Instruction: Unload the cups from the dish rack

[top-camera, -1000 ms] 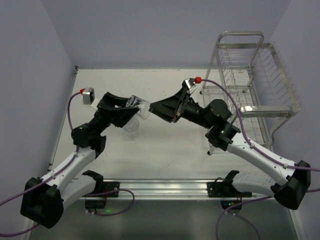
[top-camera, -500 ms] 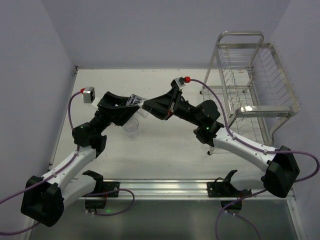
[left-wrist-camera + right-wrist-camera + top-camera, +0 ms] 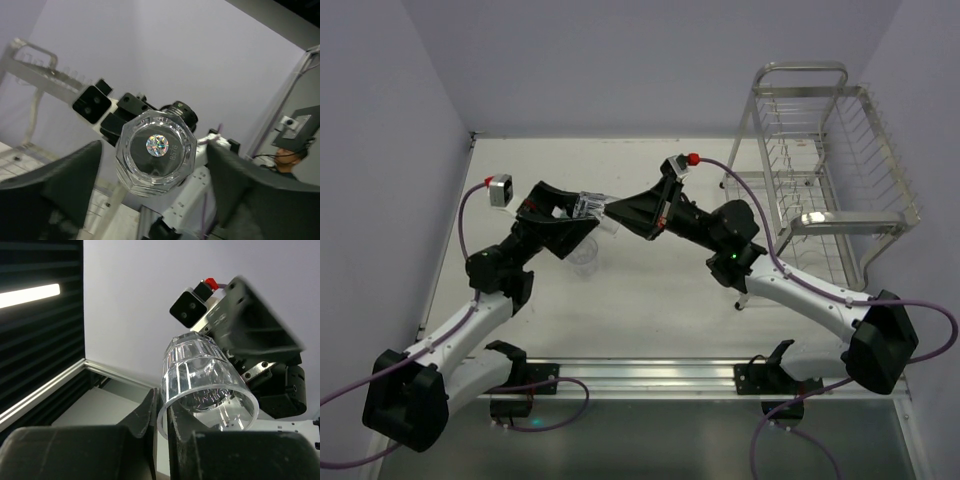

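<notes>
Two robot arms met in mid-air above a pale table [image 3: 650,310], with a clear glass tumbler [image 3: 605,218] between them, raised off the surface and well to the left of the dish rack [image 3: 820,170]. The tall wire rack stood at the table's far right corner against the lilac wall. The right gripper [image 3: 617,214] was drawn narrow on the tumbler's mouth, its two dark fingers [image 3: 148,416] pinching the wall of the rim between them. That left the glass lying on its side, jutting out from the gripper with its base turned toward the left arm. The left gripper [image 3: 588,208] stood wide, its broad fingers [image 3: 65,180] spread to either side of the tumbler's faceted base. The base faced the left wrist camera squarely and carried a small shiny sticker [image 3: 157,145] at its centre. That view showed a gap between each finger and the glass, though whether the fingertips farther along touched it could not be told. Behind the tumbler in the same view sat the right arm's wrist camera [image 3: 91,104]. A purple cable [image 3: 790,240] trailed along the right arm in the overhead view.
</notes>
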